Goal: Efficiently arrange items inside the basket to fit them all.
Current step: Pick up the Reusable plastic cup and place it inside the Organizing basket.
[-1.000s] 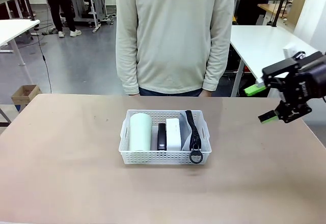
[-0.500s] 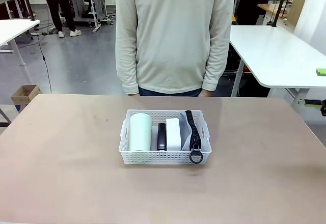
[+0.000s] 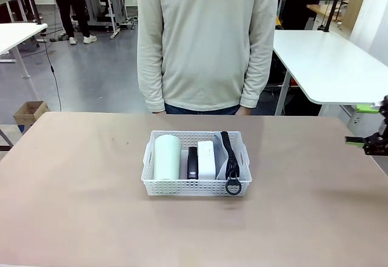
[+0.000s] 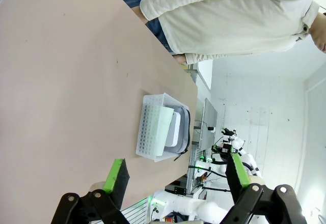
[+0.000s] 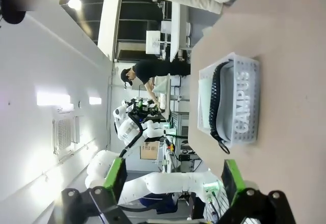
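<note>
Looks packed already: inside the basket [image 3: 196, 185], cup [image 3: 167, 156] at its left end, then stapler [image 3: 192, 161], white box [image 3: 207, 158], pouch [image 3: 230, 158] at its right end. Both grippers [image 4: 175, 180] [image 5: 173, 177] have fingers spread, empty, well off. Best just stay clear, don't bump the basket.

A robotics lab; white worktables [image 3: 321, 60] on grey floor (more robot arms [image 5: 153, 127] behind)

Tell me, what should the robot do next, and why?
Probably nothing more than pull its open right gripper fully clear. The pale green tall cup, black stapler, small white box and grey zippered pouch already lie side by side inside the white perforated plastic basket.
</note>
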### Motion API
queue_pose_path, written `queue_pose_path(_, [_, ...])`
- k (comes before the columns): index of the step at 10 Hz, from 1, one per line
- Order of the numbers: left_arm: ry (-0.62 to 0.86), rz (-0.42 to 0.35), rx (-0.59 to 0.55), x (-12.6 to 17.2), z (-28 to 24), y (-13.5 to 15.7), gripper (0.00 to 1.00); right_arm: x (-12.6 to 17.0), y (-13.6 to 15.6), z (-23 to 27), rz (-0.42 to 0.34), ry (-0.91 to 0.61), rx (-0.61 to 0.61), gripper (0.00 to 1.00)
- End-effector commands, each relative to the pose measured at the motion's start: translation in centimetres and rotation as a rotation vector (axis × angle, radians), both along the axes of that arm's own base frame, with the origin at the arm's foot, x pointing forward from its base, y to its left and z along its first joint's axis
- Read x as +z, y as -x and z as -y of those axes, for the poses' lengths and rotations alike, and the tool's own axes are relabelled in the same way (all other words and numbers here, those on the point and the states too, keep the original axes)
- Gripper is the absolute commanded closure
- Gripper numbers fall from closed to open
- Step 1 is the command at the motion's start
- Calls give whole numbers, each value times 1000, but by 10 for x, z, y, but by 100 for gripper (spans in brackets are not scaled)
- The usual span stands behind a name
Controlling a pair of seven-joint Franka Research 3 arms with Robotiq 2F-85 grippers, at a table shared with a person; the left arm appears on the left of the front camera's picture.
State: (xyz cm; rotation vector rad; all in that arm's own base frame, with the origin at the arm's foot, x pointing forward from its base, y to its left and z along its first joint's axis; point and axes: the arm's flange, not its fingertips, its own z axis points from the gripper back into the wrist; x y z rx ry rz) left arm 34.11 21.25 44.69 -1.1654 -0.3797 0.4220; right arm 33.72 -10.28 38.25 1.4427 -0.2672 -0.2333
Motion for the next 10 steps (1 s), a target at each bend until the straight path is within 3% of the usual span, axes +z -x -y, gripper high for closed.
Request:
queue_pose_path(1, [0,-5,-6,3,1,2,0,15,8,5,16,-4,-4,0])
queue_pose_path(10, [0,-5,-6,3,1,2,0,15,8,5,16,-4,-4,0])
